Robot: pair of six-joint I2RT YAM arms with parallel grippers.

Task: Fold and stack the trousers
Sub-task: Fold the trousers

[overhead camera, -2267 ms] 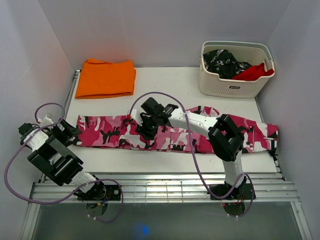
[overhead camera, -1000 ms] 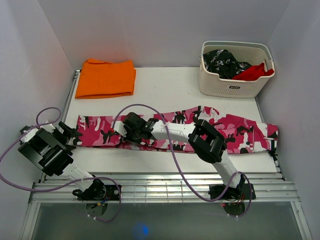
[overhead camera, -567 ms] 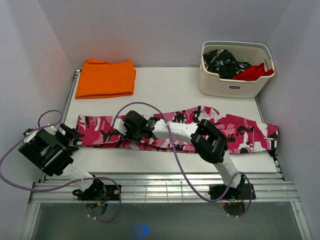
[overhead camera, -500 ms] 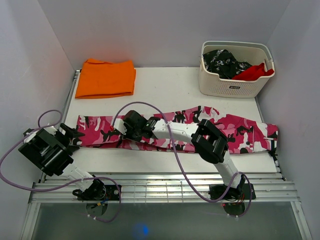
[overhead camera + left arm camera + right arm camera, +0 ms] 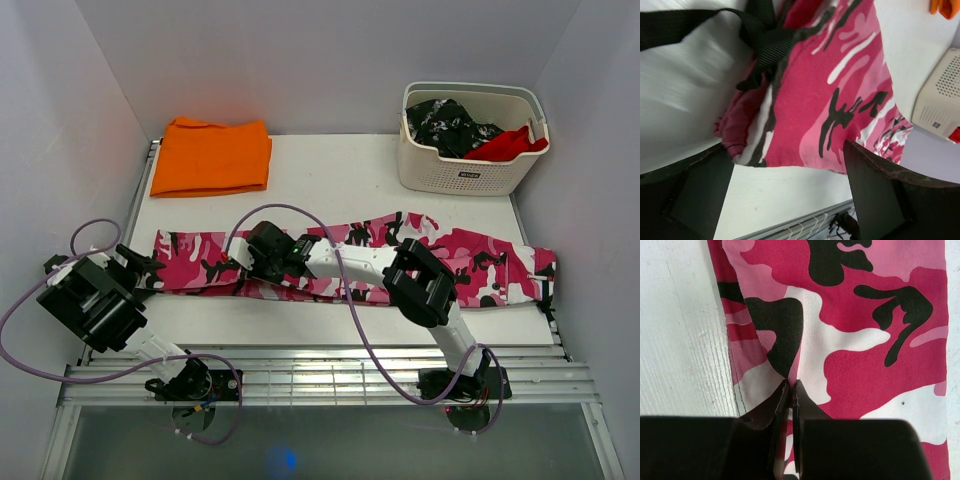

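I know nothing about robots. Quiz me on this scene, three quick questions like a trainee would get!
1. True or false: the left gripper is shut.
2. Fill in: the right gripper is shut on the ___.
3. The orange cloth lies: A at the far left of the table; B in the left gripper; C in the right gripper.
Key: 1 false, it is open; 2 trousers; 3 A.

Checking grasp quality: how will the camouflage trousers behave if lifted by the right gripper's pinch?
Probably floppy: the trousers lie flat and the cloth puckers at the right gripper. Likely to drape and drag, since they stretch across the table.
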